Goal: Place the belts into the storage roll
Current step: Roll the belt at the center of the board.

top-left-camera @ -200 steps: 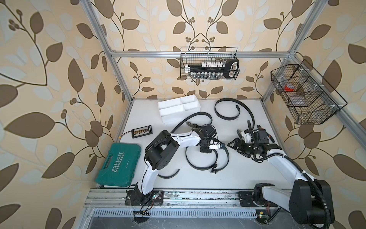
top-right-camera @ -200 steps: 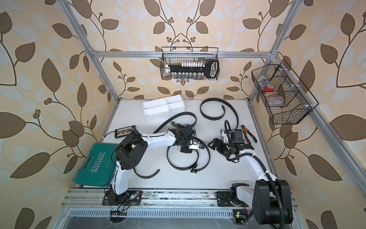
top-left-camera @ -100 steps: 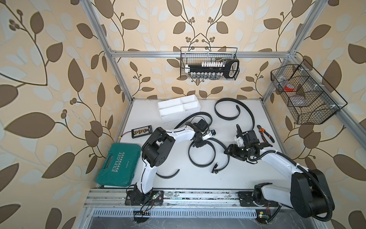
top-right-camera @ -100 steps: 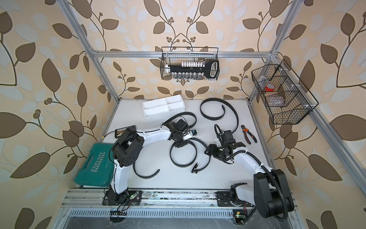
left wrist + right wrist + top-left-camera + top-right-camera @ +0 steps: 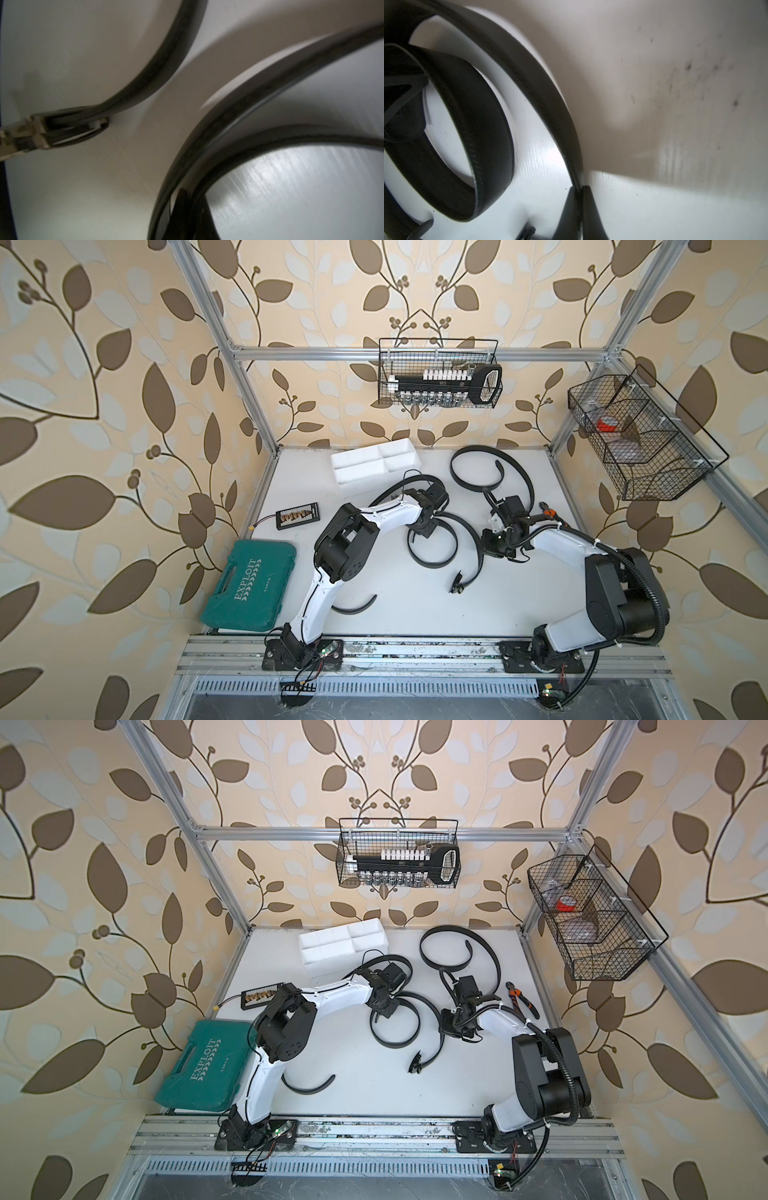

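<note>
One black belt (image 5: 432,562) lies coiled mid-table, its buckle end (image 5: 457,587) toward the front. My left gripper (image 5: 424,529) is shut on the coil's inner ring (image 5: 228,108). My right gripper (image 5: 488,545) is shut on the same belt's outer loop (image 5: 529,83), and its fingertips (image 5: 572,199) pinch the strap edge. A second belt (image 5: 478,485) curls at the back right. A third belt (image 5: 355,608) runs under my left arm. The white storage roll (image 5: 365,483) stands at the back left, and its compartments show nothing inside in both top views (image 5: 332,965).
A green tool case (image 5: 249,580) lies at the front left with a small black bit holder (image 5: 297,515) behind it. Orange-handled pliers (image 5: 521,998) rest by the right edge. Wire baskets hang on the back wall (image 5: 438,379) and the right wall (image 5: 636,435).
My right gripper moved down to the middle belt's outer loop and closed on it. My left gripper, still shut on the coil, shifted it slightly toward the back.
</note>
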You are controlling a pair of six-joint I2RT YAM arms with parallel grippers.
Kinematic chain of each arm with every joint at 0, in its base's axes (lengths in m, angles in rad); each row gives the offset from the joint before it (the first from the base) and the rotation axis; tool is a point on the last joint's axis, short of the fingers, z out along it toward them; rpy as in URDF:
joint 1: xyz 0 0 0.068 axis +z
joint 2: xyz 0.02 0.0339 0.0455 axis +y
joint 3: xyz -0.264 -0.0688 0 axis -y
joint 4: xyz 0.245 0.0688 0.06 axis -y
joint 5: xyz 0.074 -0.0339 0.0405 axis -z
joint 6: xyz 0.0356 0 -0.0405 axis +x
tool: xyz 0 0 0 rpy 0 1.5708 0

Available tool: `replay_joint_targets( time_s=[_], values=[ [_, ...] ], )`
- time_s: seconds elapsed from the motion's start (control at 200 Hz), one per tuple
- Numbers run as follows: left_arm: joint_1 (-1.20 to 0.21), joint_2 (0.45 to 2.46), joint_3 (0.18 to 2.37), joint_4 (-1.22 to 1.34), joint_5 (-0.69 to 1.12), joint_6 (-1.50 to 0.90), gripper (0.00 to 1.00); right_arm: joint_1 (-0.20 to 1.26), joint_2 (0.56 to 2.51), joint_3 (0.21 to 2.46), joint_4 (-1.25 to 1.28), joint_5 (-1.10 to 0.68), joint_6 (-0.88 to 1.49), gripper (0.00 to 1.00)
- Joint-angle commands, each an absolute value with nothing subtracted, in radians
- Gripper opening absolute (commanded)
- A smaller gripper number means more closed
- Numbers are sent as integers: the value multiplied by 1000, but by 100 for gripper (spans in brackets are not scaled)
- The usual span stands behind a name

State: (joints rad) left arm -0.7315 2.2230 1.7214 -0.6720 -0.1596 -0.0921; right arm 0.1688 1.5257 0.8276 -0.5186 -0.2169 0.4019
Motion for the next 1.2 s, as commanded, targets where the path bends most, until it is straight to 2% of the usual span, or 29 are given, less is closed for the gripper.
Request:
replay_joint_targets(
  time_s=[0.0,0.205,0.36,0.48,0.65,0.745,0.86,1.095,1.195],
  values=[
    [-723,2255,1757,-827,-131,-289,0,191,1497,807,-558,-255,411,0],
    [-723,2229,1699,-821,-51,-433,0,349,1302,627,-450,-360,645,0],
    [-723,2208,1668,-803,-19,-483,0,351,1301,635,-459,-320,613,1],
    [-723,2195,1653,-789,10,-520,0,346,1307,660,-472,-290,564,15],
    [-724,2189,1654,-817,58,-604,0,364,1166,658,-440,-210,516,50],
    [-724,2169,1641,-807,105,-624,0,405,1097,655,-381,-215,467,61],
    [-724,2153,1651,-816,162,-639,0,453,1115,670,-319,-249,429,60],
    [-723,2168,1720,-870,221,-630,0,561,1226,710,-185,-202,389,42],
    [-724,2184,1733,-875,240,-630,0,606,1265,722,-156,-167,384,39]
  ],
)
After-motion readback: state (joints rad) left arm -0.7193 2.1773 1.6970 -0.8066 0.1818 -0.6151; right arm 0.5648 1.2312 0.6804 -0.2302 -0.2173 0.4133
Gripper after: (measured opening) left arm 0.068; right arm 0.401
